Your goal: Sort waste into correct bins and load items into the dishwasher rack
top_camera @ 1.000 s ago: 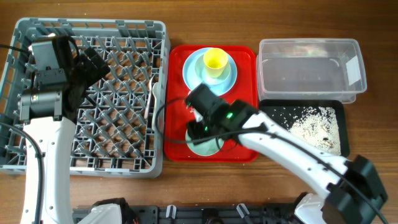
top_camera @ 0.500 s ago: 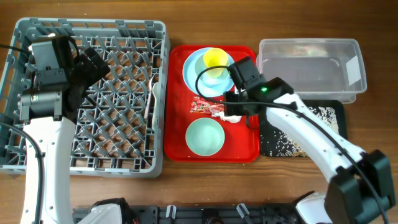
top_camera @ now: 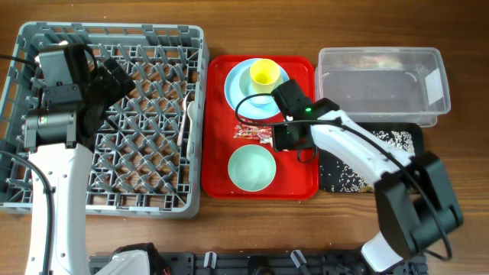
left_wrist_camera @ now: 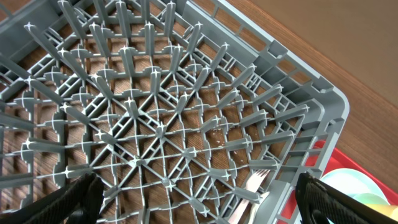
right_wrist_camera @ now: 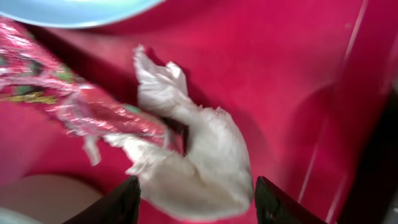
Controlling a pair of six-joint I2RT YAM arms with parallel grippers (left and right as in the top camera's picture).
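Note:
My right gripper (top_camera: 286, 139) (right_wrist_camera: 196, 202) is open low over the red serving tray (top_camera: 306, 187), its fingers either side of the crumpled white napkin (right_wrist_camera: 199, 155). The red printed wrapper (top_camera: 252, 131) (right_wrist_camera: 74, 102) lies touching the napkin's left side. The light blue plate (top_camera: 237, 90) holds the light blue bowl (top_camera: 252, 76) and the yellow cup (top_camera: 264, 72). The pale green bowl (top_camera: 252, 168) sits at the tray's front. My left gripper (top_camera: 114, 72) (left_wrist_camera: 199, 205) is open and empty above the grey rack (top_camera: 114, 198) (left_wrist_camera: 155, 112). A white fork (top_camera: 188, 114) (left_wrist_camera: 252, 183) lies in the rack's right edge.
The clear tub (top_camera: 378, 80) stands at the back right. In front of it is the black tray (top_camera: 409, 134) with loose white rice (top_camera: 382, 141). My right arm crosses over the black tray's left part.
My right gripper left the green bowl, swung to the tray's right side, then settled over the napkin. The left arm has not moved.

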